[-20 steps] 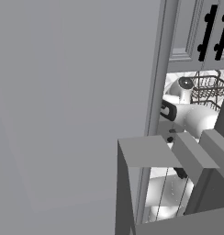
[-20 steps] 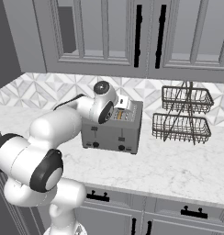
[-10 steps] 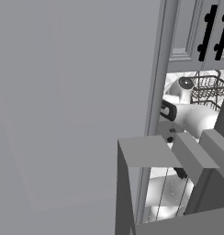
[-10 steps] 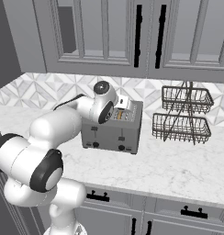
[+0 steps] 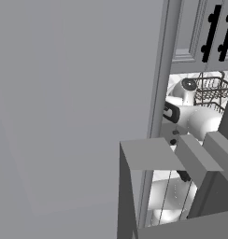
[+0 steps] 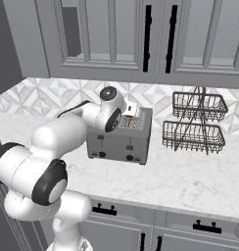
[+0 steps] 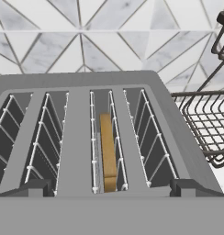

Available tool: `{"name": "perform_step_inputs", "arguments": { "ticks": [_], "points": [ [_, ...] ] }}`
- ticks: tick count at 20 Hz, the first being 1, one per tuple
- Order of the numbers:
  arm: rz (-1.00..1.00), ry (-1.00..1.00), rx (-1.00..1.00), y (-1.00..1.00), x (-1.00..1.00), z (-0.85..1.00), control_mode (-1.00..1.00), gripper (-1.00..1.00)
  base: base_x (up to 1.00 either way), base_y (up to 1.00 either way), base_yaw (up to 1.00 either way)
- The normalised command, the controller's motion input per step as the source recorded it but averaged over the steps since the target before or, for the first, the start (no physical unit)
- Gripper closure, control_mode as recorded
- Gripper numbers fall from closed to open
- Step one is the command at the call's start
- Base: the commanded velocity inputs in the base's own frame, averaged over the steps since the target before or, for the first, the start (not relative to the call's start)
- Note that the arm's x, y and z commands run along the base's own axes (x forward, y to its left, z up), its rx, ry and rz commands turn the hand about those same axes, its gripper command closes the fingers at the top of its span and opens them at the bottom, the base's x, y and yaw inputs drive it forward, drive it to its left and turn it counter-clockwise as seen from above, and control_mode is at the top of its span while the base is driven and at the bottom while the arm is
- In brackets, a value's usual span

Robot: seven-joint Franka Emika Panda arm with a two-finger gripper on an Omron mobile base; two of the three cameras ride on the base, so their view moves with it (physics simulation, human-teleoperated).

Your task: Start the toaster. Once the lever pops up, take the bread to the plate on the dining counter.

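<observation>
**Gripper poised above toaster, bread down in a slot**

You have the gripper (image 7: 109, 187) directly over the toaster (image 6: 122, 137), looking down at a slant into its top. In the hand view the two dark fingertips (image 7: 33, 187) stand far apart at the bottom, one at each side, spread to full width with nothing between them. Nothing is held.

The bread (image 7: 108, 156) sits edge-up in a slot right of centre, a tan slice between the wire guides, sunk low. The slots beside it show bare wire racks.

In the right base view the toaster stands on the white marble tabletop (image 6: 190, 179), its front carrying two dark knobs near the bottom. The arm bends over from the lower left and its wrist covers the toaster's upper left corner. A two-tier wire basket (image 6: 196, 125) stands to the toaster's right, near but apart; its lower tier also shows at the right edge of the hand view. Grey cabinets with black handles (image 6: 148, 37) hang above, and a patterned tile wall runs behind.

In the left base view a grey panel (image 5: 74, 107) blocks most of the scene; you glimpse the arm and the basket through a narrow gap on the right.
</observation>
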Motion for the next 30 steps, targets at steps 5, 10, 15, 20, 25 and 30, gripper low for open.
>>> {"name": "perform_step_inputs", "arguments": {
  "ticks": [5,10,15,20,25,30],
  "points": [
    [0.0,0.0,0.0,0.0,0.0,0.0,-1.0,-1.0,0.0,0.0,0.0],
    [0.0,0.0,0.0,0.0,0.0,0.0,-1.0,-1.0,0.0,0.0,0.0],
    [0.0,0.0,0.0,0.0,0.0,0.0,-1.0,-1.0,0.0,0.0,0.0],
    [0.0,0.0,0.0,0.0,0.0,0.0,-1.0,-1.0,0.0,0.0,0.0],
    [0.0,0.0,0.0,0.0,0.0,0.0,-1.0,-1.0,0.0,0.0,0.0],
    [0.0,0.0,0.0,0.0,0.0,0.0,-1.0,-1.0,0.0,0.0,0.0]
  ]
}}
